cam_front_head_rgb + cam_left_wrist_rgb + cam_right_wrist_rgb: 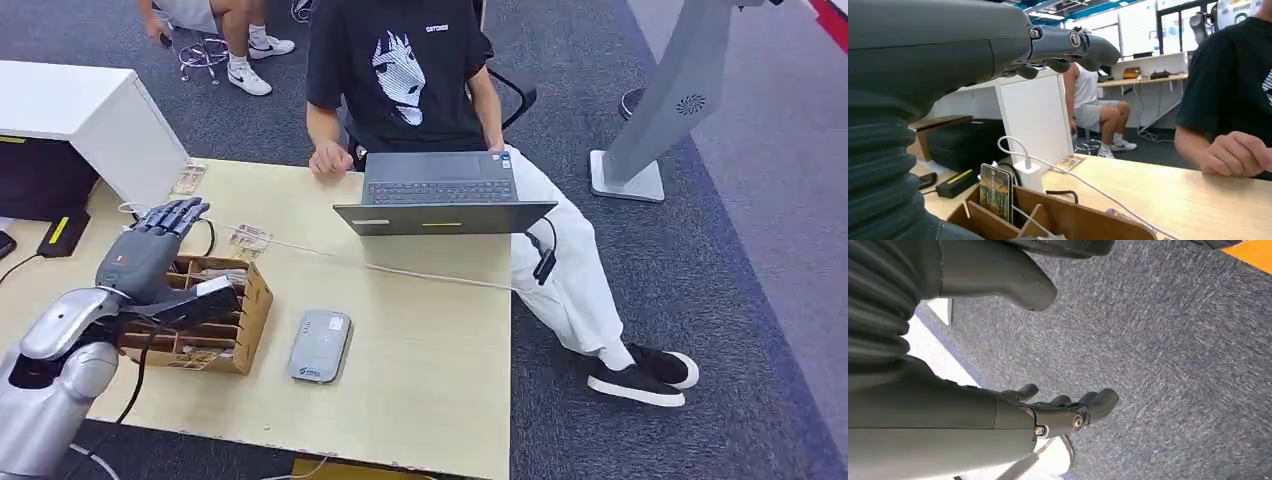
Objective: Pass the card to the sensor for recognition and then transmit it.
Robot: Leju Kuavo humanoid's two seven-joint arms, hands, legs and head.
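- From the head view, the left hand (150, 255) hovers over the far-left part of a cardboard card holder (205, 315) on the table (430, 340). Its fingers (178, 213) stretch forward side by side and its thumb (195, 303) lies across the holder's top; nothing is held.
- The left wrist view confirms this from behind: the fingers (1073, 47) extend out, slightly bent at the tips, with only air beneath them.
- That same wrist view shows a card (996, 191) standing upright in a slot of the holder, picture side facing the camera. In the head view the hand covers that part of the holder, so the card cannot be made out there.
- The grey sensor (320, 346) lies flat on the table just beside the holder, on its right; the left wrist view does not take it in.
- A white cable (420, 274) runs across the table from the holder's far side towards the laptop (443, 196); the wrist view shows it coming off a white plug (1027, 167) just behind the holder.
- A person (410, 75) in a black shirt sits at the table's far edge, one fist (1238, 154) resting on the wood.
- The right wrist view shows the right hand (1058, 412) hanging over grey carpet (1173, 365), fingers loosely apart and lightly bent, holding nothing.
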